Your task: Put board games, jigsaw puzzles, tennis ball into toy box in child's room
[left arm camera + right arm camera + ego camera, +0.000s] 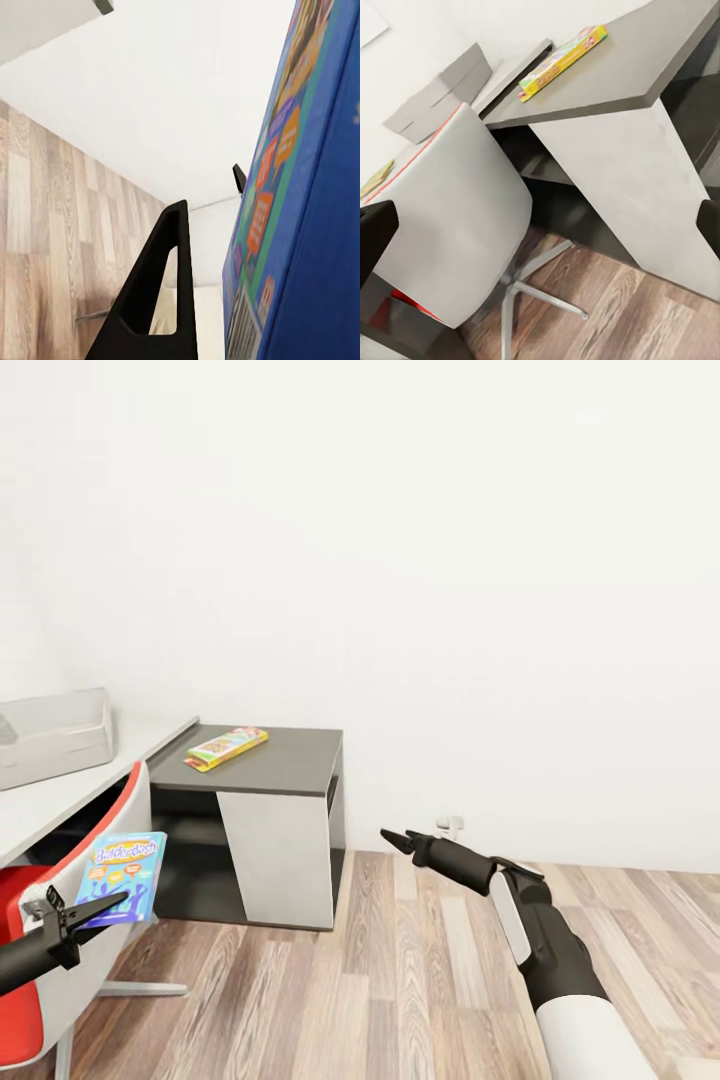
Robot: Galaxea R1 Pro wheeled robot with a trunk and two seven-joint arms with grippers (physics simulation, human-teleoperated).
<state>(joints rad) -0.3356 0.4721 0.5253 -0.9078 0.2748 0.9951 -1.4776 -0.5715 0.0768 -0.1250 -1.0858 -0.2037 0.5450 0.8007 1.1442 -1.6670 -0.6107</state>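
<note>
Left jaws clamped on a held box; right arm stretched out, jaws apart.

The left gripper [100,905] reaches in low from the side, pinching the blue board game [127,878] upright. The right gripper [397,840] extends forward on a dark forearm with a bent wrist, its fingertips [375,232] spread wide.

Blue board game [315,187] with cartoon speech bubbles up close, edge-on along one side. Black gripper finger [154,300] just beside it, second fingertip [238,178] peeking past box edge. Wood floor [52,225], white wall [172,97] behind.
</note>
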